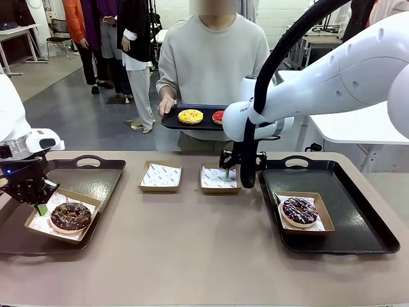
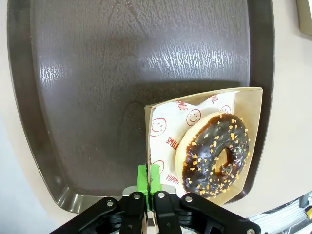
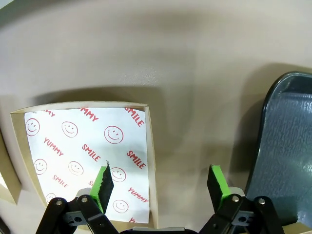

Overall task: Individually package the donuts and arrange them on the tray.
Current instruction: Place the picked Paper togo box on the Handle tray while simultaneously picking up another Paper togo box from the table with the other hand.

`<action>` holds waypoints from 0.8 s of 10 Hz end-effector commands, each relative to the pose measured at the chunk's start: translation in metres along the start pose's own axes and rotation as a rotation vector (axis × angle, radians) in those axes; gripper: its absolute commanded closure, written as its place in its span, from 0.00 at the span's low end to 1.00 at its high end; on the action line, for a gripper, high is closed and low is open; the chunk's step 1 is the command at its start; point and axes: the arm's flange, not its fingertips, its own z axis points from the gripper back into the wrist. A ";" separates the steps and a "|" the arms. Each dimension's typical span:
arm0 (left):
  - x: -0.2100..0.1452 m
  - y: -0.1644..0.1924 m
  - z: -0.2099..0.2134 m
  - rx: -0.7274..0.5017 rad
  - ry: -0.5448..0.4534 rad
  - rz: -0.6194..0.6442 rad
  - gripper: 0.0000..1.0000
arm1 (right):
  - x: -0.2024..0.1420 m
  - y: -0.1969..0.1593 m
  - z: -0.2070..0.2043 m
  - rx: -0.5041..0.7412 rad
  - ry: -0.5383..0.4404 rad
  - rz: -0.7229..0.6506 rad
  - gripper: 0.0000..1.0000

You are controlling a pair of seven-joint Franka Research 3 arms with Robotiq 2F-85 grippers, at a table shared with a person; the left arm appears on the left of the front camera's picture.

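The left pincer (image 2: 148,171) pinches the rim of the chocolate donut's (image 2: 214,155) box (image 2: 163,117) at the left tray's (image 2: 122,58) near edge, while the right pincer (image 3: 160,175) hangs spread astride an empty box's (image 3: 83,131) rim.

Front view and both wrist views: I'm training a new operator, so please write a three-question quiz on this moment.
1. True or false: the left gripper is shut on the edge of the box holding the nut-topped chocolate donut.
2. How many donuts lie on the small tray that the person holds? A) one B) two C) four
3. Fill in: the right gripper straddles one wall of an empty box, its jaws standing ___.

Key
1. True.
2. B: the yellow-iced donut and the red-iced donut.
3. Open.
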 end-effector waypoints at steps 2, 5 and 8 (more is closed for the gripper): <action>0.006 -0.004 -0.002 0.003 -0.006 0.015 0.80 | 0.002 0.003 -0.004 -0.019 -0.027 0.001 0.10; 0.004 -0.002 0.000 -0.004 0.000 0.017 0.00 | 0.001 0.004 -0.004 -0.020 -0.029 -0.001 1.00; 0.003 -0.001 0.000 -0.007 0.003 0.019 0.07 | 0.002 0.002 -0.006 -0.026 -0.030 -0.016 0.96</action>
